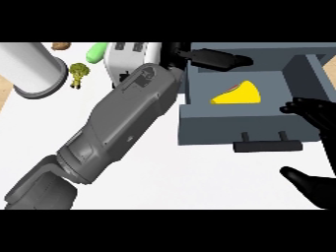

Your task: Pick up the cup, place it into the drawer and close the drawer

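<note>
The fingers (221,60) of the left hand (199,56) stretch straight over the open drawer (199,123), released, grasping nothing. The yellow cup (239,94) lies tilted inside it. The right hand (330,133) rests open at the desk's (163,167) right edge.

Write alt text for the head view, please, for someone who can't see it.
The robot's left hand reaches over an open grey drawer holding a yellow cup lying on its side. Its right hand rests open at the view's right edge. A white cylinder, broccoli and a white toaster sit behind.
</note>
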Controlling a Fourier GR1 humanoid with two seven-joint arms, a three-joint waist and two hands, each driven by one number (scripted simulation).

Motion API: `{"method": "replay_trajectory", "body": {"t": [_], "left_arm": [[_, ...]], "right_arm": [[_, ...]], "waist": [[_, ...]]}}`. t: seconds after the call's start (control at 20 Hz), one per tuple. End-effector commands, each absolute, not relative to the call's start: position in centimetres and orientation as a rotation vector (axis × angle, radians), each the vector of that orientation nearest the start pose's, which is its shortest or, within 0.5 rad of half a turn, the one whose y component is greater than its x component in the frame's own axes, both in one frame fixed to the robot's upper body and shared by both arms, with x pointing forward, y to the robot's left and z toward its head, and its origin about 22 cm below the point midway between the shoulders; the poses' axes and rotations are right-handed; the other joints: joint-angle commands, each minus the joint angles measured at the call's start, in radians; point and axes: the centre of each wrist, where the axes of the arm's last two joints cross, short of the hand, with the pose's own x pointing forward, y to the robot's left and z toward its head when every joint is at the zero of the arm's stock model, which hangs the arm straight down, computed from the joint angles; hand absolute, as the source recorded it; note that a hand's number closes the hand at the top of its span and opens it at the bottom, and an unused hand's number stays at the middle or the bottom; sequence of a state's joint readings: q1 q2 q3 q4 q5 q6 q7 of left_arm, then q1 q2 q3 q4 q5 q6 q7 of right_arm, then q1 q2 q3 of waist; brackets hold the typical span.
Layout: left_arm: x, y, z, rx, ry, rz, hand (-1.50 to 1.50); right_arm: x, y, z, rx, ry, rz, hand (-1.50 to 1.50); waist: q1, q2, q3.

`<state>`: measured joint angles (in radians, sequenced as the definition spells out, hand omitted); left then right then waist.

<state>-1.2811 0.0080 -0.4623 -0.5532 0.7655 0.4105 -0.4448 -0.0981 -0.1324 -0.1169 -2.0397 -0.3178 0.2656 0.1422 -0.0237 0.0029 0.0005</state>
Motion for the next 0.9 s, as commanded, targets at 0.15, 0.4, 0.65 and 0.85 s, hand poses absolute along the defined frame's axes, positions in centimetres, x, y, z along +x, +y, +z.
{"method": "replay_trajectory", "body": {"t": [0.15,0.4,0.65,0.85], "left_arm": [[42.0,5.3,15.4,-0.323,-1.965,0.036,-1.50],[40.9,11.0,14.8,-0.272,-1.925,0.089,-1.50],[37.8,15.2,12.2,-0.271,-1.917,0.135,-1.50],[34.5,18.3,10.7,-0.268,-1.884,0.152,-1.50]], "right_arm": [[21.3,-27.6,14.6,0.175,-1.969,0.470,1.50],[20.7,-28.2,15.0,0.089,-1.920,0.552,1.50],[21.6,-26.8,14.2,0.027,-1.853,0.629,1.50],[22.5,-27.7,12.3,-0.033,-1.830,0.626,1.50]], "waist": [[0.043,-0.013,-0.001],[0.059,-0.018,-0.001],[0.055,-0.012,-0.001],[0.055,-0.010,0.000]]}}
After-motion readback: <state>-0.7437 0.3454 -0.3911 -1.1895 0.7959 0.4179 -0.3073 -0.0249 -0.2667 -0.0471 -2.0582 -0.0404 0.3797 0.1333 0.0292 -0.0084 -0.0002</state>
